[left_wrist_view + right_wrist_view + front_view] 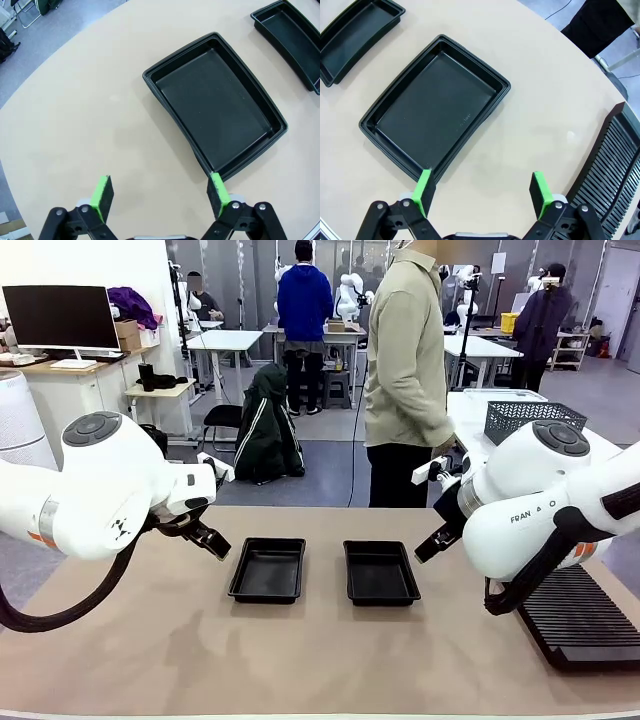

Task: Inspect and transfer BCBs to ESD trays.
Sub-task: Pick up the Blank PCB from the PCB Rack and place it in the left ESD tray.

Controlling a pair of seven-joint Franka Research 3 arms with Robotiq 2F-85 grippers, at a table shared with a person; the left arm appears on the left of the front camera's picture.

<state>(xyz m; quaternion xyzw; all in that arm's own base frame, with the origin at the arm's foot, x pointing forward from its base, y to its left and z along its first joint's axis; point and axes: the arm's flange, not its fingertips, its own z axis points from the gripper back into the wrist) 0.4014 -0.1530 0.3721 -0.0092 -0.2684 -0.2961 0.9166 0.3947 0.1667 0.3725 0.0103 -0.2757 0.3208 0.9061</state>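
Both claws stand wide apart, holding nothing: left gripper (160,192) hovers just beside one shallow black rectangular plastic tray (215,105), right gripper (482,187) just beside the other black tray (435,105)

In the front view the left arm (100,490) comes in from 9 o'clock. Its thick white wrist is bent so that the left gripper (205,538) slants down toward 4 o'clock. The right arm (560,500) comes in from 3 o'clock with the right gripper (432,540) slanting down toward 8 o'clock, so the two mirror each other and stay well apart. In each wrist view the gripper's own black fingers rise from 6 o'clock, the left green pads (102,192) and the right green pads (540,192) spread wide, both grippers hanging free in the air.
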